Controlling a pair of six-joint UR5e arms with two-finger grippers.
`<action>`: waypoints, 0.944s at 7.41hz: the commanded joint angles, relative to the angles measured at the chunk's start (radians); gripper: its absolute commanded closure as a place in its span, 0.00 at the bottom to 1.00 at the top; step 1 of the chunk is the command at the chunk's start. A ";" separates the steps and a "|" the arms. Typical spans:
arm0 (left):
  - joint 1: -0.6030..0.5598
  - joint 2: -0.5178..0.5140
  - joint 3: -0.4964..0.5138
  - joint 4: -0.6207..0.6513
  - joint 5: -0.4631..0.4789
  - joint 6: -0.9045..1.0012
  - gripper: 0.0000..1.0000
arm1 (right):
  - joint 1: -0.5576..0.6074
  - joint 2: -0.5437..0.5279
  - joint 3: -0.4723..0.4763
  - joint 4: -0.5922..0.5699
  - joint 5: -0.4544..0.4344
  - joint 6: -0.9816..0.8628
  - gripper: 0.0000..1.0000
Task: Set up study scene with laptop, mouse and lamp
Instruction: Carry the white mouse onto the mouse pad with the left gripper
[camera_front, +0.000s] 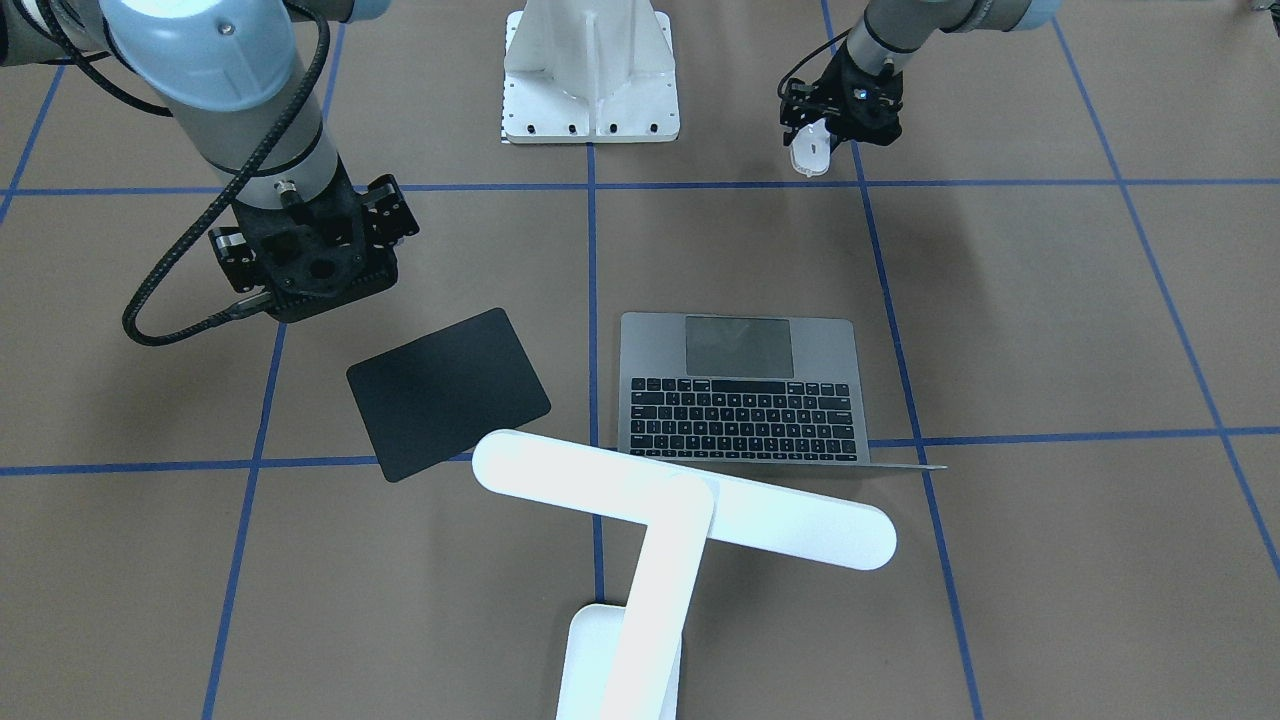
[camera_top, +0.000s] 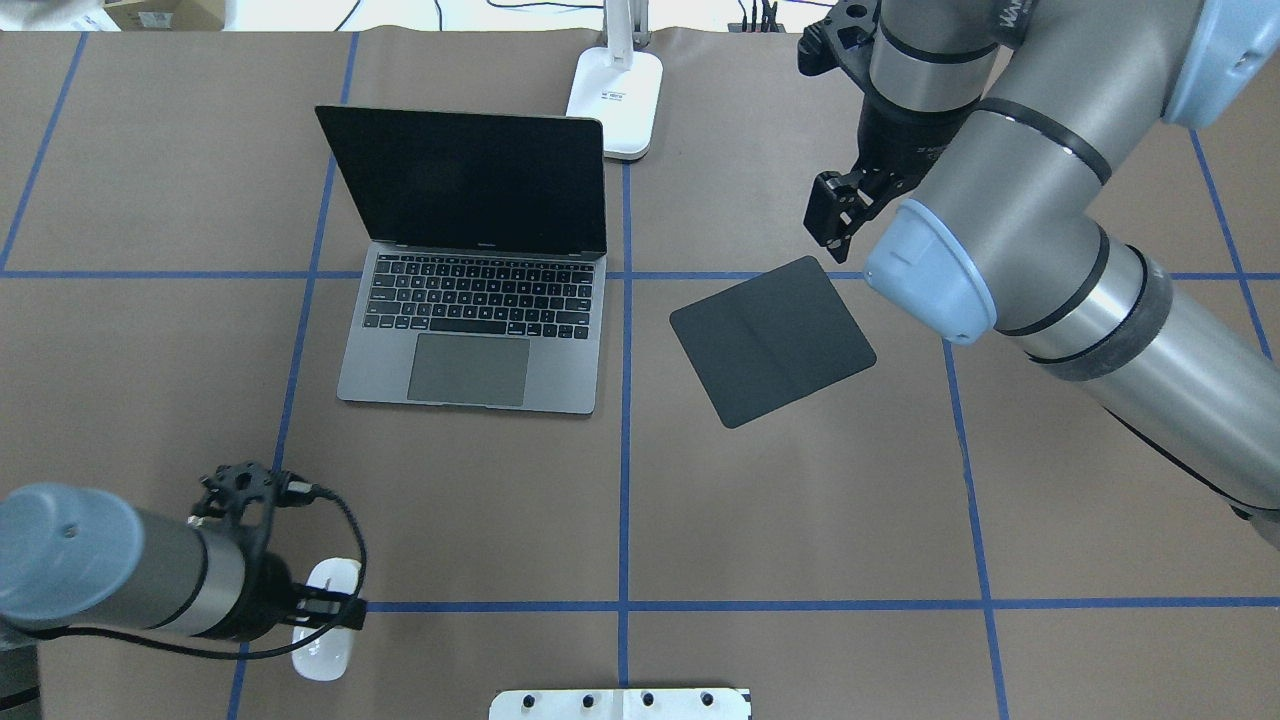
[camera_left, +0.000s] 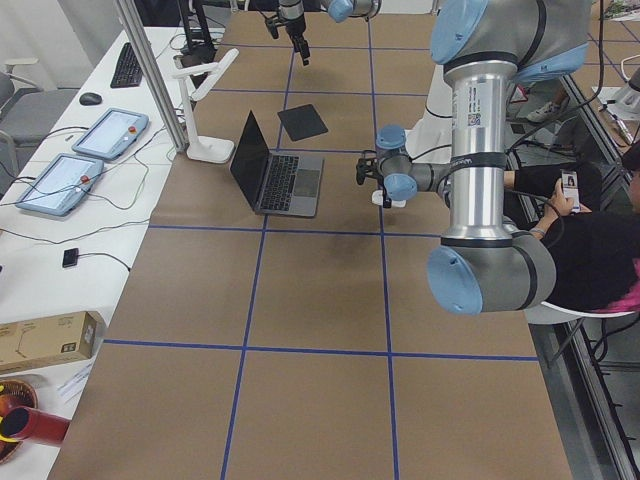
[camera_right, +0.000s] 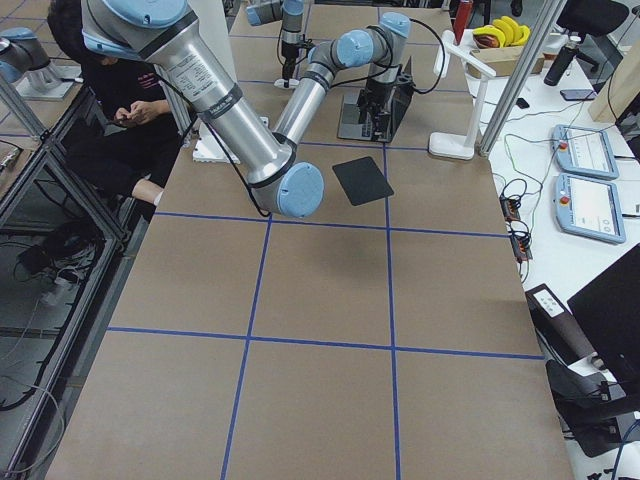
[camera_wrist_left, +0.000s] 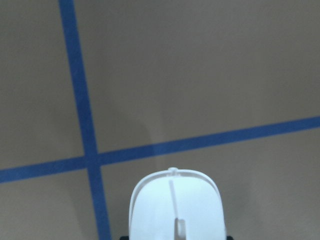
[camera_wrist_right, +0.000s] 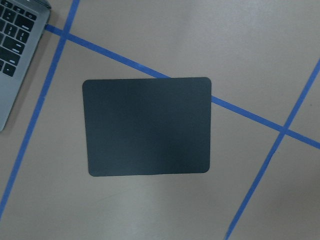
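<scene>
The grey laptop lies open at the table's centre-left, screen up, and also shows in the front view. The white lamp stands behind it, with its base at the far edge. My left gripper is near the table's front left, shut on the white mouse, which fills the bottom of the left wrist view. My right gripper hangs open and empty above the far corner of the black mat. The mat lies to the right of the laptop.
The white ribbed pedestal stands at the robot's side of the table, between the arms. The black mat lies flat, turned at an angle. Blue tape lines mark a grid on the brown surface.
</scene>
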 joint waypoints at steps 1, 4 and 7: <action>-0.069 -0.349 0.018 0.396 -0.018 0.041 0.36 | 0.053 -0.046 -0.002 0.002 -0.024 -0.144 0.00; -0.165 -0.478 0.128 0.445 -0.038 0.098 0.36 | 0.089 -0.069 -0.028 0.055 -0.030 -0.152 0.00; -0.201 -0.744 0.413 0.426 -0.038 0.090 0.36 | 0.150 -0.166 -0.020 0.219 -0.025 -0.156 0.00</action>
